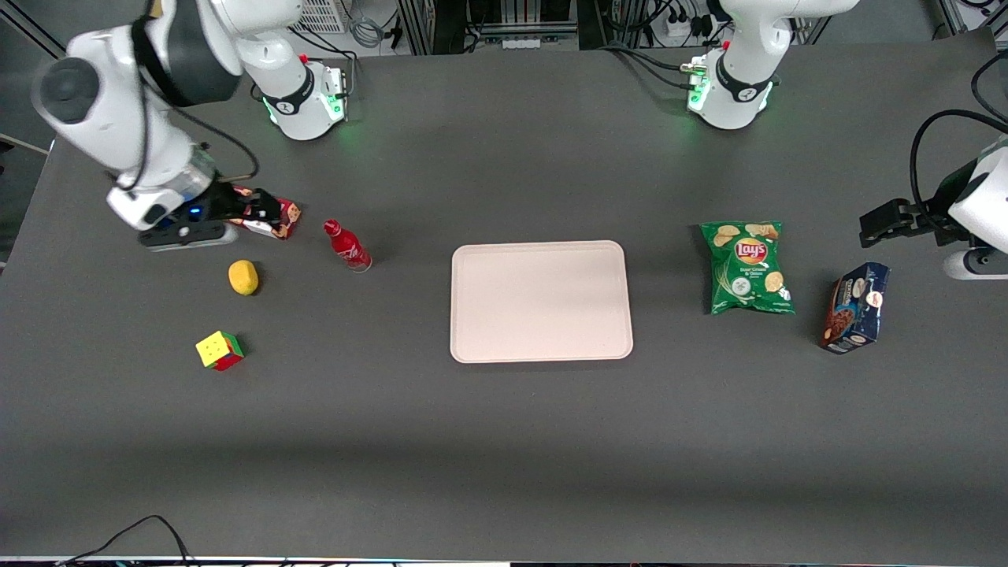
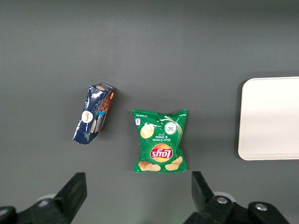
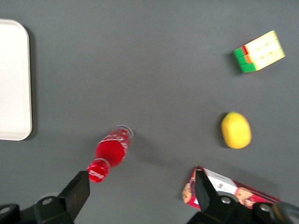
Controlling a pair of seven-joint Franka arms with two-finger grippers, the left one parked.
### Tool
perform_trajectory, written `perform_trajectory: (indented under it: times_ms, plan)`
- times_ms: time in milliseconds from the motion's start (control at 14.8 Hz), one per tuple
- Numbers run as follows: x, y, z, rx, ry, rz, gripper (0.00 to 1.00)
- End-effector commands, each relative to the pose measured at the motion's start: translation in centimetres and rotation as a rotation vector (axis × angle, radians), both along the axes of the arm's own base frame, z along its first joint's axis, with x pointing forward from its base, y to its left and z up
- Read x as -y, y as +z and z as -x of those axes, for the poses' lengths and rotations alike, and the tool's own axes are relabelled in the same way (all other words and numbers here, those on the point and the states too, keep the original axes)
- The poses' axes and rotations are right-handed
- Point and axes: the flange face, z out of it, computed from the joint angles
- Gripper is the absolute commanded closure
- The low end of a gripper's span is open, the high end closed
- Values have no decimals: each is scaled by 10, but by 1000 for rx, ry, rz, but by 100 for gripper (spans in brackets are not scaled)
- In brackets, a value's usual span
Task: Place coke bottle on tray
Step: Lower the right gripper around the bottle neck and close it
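One arm of mine is bent over the working end of the table, my gripper [image 1: 256, 211] hanging above the red cookie box [image 1: 272, 220] with its fingers [image 3: 74, 193] spread wide and gripping nothing. One coke bottle [image 1: 346, 246] stands upright on the table [image 1: 504, 441], beside the cookie box and apart from it, between it and the one tray [image 1: 541, 301]. Nearer the front camera sit one lemon [image 1: 243, 277] and one puzzle cube [image 1: 220, 350]. Toward the parked arm's end lie one green chip bag [image 1: 746, 268] and one dark blue carton [image 1: 855, 307].
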Motion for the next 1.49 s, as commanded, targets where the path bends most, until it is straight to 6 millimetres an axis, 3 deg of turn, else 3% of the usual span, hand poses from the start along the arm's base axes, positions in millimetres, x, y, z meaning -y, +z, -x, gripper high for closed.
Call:
perform_trajectory:
  times_ms: [0, 136, 339, 814, 1085, 1424]
  plan:
    - [-25, -37, 32, 45, 5, 4, 0]
    - [-43, -59, 43, 54, 14, 12, 0]
    - [-48, -85, 44, 61, 14, 5, 0]
    - [-66, -119, 45, 42, 43, -2, 0]
    - [-73, -124, 46, 39, 51, -4, 0]
    - [-71, -123, 49, 18, 51, 6, 13]
